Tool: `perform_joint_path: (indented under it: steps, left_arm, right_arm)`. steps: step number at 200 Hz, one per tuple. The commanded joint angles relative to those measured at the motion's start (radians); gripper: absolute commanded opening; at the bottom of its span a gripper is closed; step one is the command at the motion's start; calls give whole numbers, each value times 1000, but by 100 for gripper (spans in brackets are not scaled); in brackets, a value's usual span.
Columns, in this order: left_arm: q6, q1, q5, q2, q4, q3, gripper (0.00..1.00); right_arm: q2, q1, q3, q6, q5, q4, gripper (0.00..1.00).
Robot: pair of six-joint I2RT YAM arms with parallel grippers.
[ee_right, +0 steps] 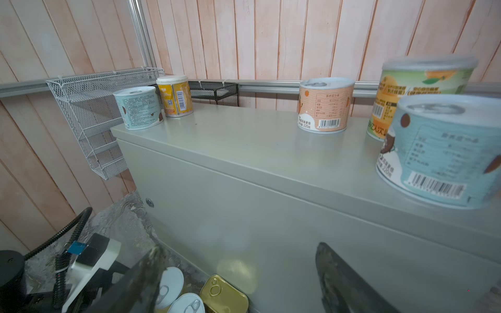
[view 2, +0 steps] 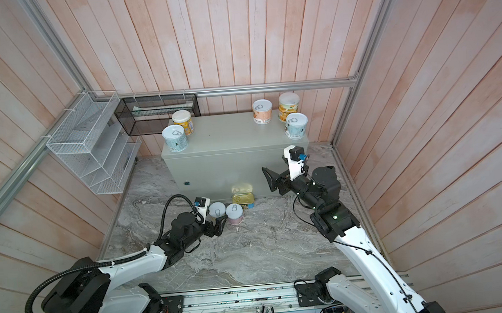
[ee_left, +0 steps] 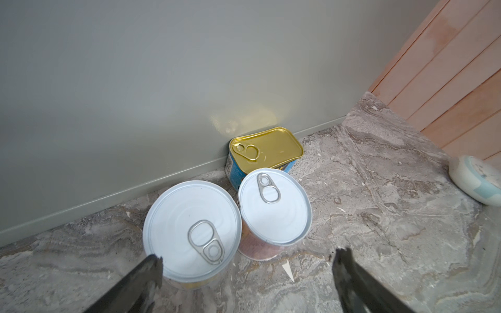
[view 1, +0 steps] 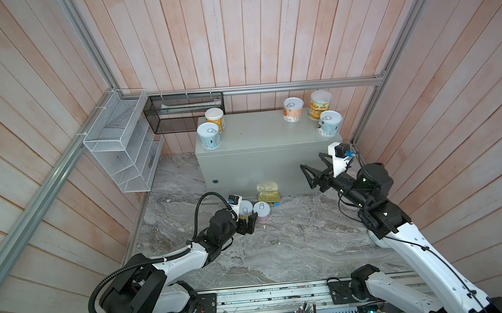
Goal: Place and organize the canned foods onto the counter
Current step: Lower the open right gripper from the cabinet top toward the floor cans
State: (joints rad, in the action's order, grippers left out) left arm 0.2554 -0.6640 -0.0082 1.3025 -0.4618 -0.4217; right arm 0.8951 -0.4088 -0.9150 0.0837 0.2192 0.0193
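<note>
Counter [view 1: 260, 132] carries five cans [view 1: 209, 135], ringed by pink plank walls [view 1: 234, 28].

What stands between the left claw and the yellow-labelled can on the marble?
Nothing visible: the open left claw sits right at the yellow-labelled can. The pink-labelled can stands tight beside it, leaving little room on that side.

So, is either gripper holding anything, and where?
Nothing held: left gripper open at the nearest floor can, not closed on it; right gripper open, empty, in front of the counter.
</note>
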Motion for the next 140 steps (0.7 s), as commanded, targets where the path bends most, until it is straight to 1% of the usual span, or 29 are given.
perform_joint_path:
  steps: [1,20,64,104,140]
  left_arm:
    - [1,0,6,22,-4,-30,100]
    - [2,0,14,34,-19,-28,100]
    - [12,0,21,109,54,-94,100]
    - [29,0,-44,158,73,-122,100]
    - [37,1,-92,154,89,-124,100]
  right_arm:
    - [-39,-3,58,51,-1,-25,88]
    - [-60,-2,113,77,0,-12,90]
    - [-87,-2,212,108,3,49,91]
    - [-97,-3,249,120,-26,84,91]
    - [-99,-3,272,119,-39,109,93]
